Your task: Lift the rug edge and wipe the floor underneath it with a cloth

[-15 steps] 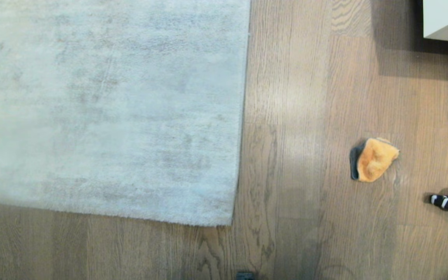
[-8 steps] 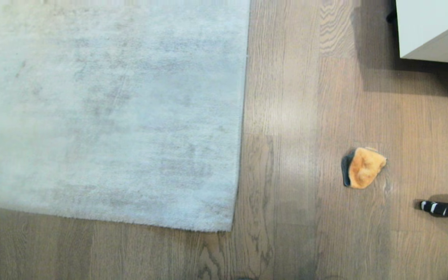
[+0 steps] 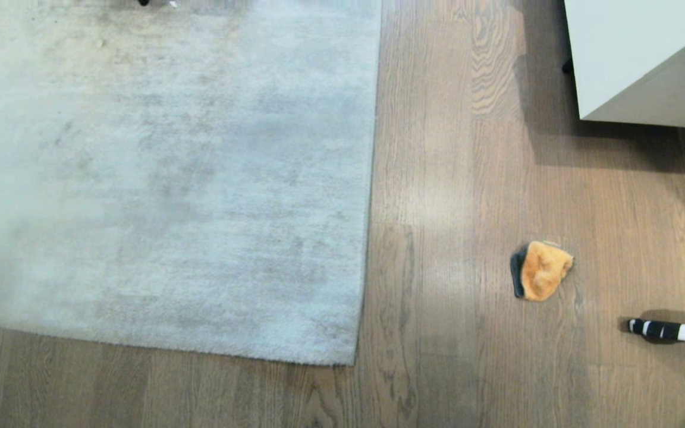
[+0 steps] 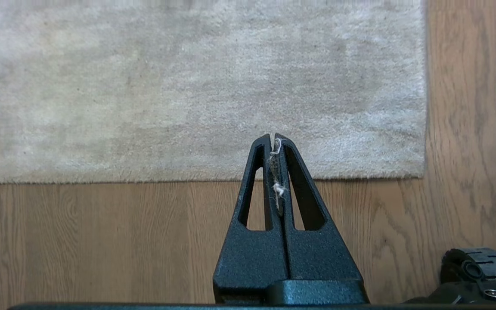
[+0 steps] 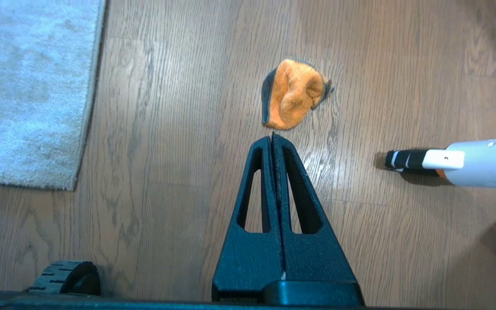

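Observation:
A pale grey rug lies flat on the grey-brown plank floor (image 3: 449,178). Its near edge (image 3: 200,351) and right edge (image 3: 372,178) meet at a corner (image 3: 351,359). The rug edge (image 4: 187,178) also shows in the left wrist view, and the corner (image 5: 73,185) in the right wrist view. A crumpled orange cloth (image 3: 541,270) with dark trim rests on the floor right of the rug. Neither arm shows in the head view. My left gripper (image 4: 273,137) is shut, with a few rug fibres caught between its fingers. My right gripper (image 5: 271,137) is shut and empty, well above the cloth (image 5: 293,94).
A white tube with a black-and-white striped tip (image 3: 669,330) lies on the floor at the right, near the cloth. A white cabinet (image 3: 646,53) stands at the far right. Parts of my wheeled base (image 4: 474,275) (image 5: 67,277) show at the frame edges.
The head camera has risen and tilted, so the whole scene has shifted and shrunk; more of the cabinet and the white tube shows. Rug, cloth and grippers have not moved.

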`<state>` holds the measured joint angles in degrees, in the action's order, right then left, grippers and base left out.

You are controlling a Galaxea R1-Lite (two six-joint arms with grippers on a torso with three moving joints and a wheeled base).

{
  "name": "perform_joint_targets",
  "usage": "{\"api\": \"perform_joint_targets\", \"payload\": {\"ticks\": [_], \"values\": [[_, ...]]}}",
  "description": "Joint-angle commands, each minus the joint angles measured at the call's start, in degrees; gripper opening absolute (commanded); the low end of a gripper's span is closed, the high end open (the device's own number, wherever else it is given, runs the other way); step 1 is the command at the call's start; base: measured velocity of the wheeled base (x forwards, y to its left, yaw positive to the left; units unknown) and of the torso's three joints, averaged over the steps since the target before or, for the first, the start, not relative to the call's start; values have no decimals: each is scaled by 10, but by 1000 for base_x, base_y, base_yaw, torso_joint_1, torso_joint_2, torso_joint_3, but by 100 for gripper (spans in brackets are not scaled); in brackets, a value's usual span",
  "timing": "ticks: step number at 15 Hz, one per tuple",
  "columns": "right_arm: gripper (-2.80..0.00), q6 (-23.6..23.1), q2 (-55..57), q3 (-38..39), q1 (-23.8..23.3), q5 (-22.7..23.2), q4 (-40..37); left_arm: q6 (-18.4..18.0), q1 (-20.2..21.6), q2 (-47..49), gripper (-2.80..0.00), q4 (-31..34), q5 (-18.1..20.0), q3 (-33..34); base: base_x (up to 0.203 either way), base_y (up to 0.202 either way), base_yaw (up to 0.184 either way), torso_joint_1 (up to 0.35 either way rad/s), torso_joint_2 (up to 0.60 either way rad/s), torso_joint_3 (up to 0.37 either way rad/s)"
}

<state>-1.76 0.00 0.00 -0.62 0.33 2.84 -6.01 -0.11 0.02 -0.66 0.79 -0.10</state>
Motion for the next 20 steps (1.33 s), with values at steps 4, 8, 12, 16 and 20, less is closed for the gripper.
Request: {"api": "perform_joint_targets", "payload": {"ticks": [4, 8, 12, 16, 20], "values": [[-280, 0, 1, 0, 0, 0, 1, -1, 0, 0, -280, -1, 0, 0, 0, 0, 0, 1, 3, 201], [-280, 0, 1, 0, 0, 0, 1, -1, 0, 0, -280, -1, -1, 0, 0, 0, 0, 3, 2, 203], [-280, 0, 1, 0, 0, 0, 1, -1, -1, 0, -280, -1, -1, 0, 0, 0, 0, 2, 2, 204], [-280, 0, 1, 0, 0, 0, 1, -1, -1, 0, -280, -1, -1, 0, 0, 0, 0, 2, 2, 204], [-280, 0, 1, 0, 0, 0, 1, -1, -1, 0, -280, -1, 0, 0, 0, 0, 0, 2, 4, 203]]}}
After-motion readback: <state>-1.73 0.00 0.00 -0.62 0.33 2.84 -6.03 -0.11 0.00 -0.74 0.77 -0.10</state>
